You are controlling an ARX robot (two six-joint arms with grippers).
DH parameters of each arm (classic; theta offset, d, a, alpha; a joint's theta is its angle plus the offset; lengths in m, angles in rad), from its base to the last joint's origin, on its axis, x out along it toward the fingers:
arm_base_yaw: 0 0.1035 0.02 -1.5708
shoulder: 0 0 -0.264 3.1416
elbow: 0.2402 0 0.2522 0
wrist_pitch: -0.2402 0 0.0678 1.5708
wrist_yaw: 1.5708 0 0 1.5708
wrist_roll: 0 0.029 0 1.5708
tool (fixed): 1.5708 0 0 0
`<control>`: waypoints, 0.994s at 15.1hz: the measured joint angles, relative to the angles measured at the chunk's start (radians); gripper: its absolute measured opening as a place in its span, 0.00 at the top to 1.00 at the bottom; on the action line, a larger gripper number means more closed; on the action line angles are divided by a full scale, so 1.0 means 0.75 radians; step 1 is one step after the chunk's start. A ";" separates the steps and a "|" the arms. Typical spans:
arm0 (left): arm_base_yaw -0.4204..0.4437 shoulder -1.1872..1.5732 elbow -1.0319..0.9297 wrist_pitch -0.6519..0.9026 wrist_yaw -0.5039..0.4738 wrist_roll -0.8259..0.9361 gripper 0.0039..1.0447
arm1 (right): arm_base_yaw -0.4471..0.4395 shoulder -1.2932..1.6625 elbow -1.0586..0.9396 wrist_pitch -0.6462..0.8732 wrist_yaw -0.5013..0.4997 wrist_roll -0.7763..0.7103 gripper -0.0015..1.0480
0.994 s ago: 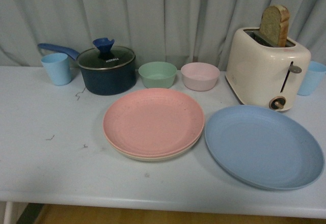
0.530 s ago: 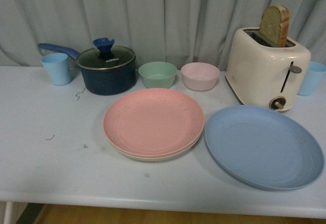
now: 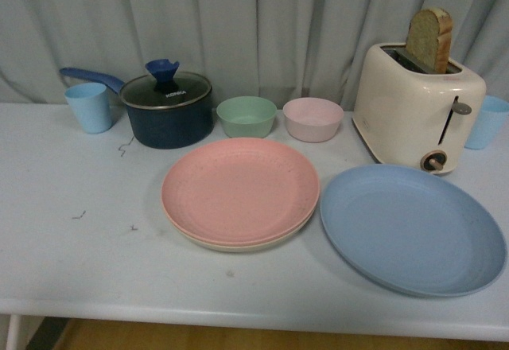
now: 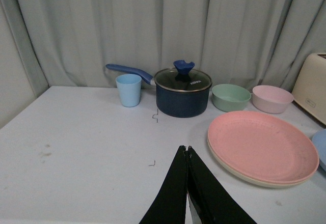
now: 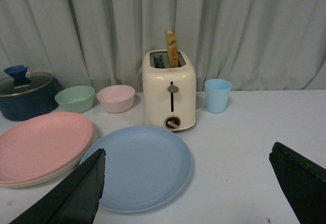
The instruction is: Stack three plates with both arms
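Sitting near the middle of a pale table (image 3: 64,246), a pink plate (image 3: 238,189) rests on top of a cream plate (image 3: 238,247), of which only a thin rim shows along the near edge. Just beside this pair, on the right, a larger light blue plate (image 3: 411,229) lies flat on the table by itself. Its rim is very close to the pink plate's, but whether they touch cannot be told.

Neither arm appears in the front view. In the left wrist view, the left gripper (image 4: 187,152) hangs above bare table to the left of the stacked pair, its two black fingers pressed together with nothing between them. In the right wrist view, the right gripper (image 5: 188,150) has its fingers spread wide apart and empty, with the blue plate seen between them.

Behind the plates stand two small bowls side by side, one green (image 3: 246,116) and one pink (image 3: 312,118). Left of them is a dark blue pot (image 3: 167,119) with a glass lid and a blue handle, and further left a light blue cup (image 3: 88,106). At the right stands a cream toaster (image 3: 417,115) with a slice of bread (image 3: 430,40) sticking up from its slot; a second blue cup (image 3: 485,121) peeks out behind it. A grey curtain (image 3: 254,24) hangs across the whole background.
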 joint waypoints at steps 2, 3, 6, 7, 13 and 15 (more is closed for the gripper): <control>0.000 0.000 0.001 -0.001 0.001 0.000 0.76 | 0.000 0.000 0.000 0.000 0.000 0.000 0.06; 0.000 0.000 0.000 -0.001 0.000 0.000 0.64 | 0.000 0.000 0.000 0.000 0.000 0.000 0.06; 0.000 0.000 0.001 -0.001 0.001 0.000 0.29 | 0.000 0.000 0.000 0.000 0.000 0.000 0.06; 0.000 0.000 0.000 -0.001 0.000 0.000 0.17 | 0.000 0.000 0.000 0.000 0.000 0.000 0.06; 0.000 0.000 0.000 -0.001 0.001 0.002 0.06 | 0.000 0.000 0.000 0.001 -0.001 0.000 0.06; 0.000 0.000 0.001 0.001 0.003 0.003 0.06 | -0.343 0.358 0.018 0.440 -0.637 0.104 0.06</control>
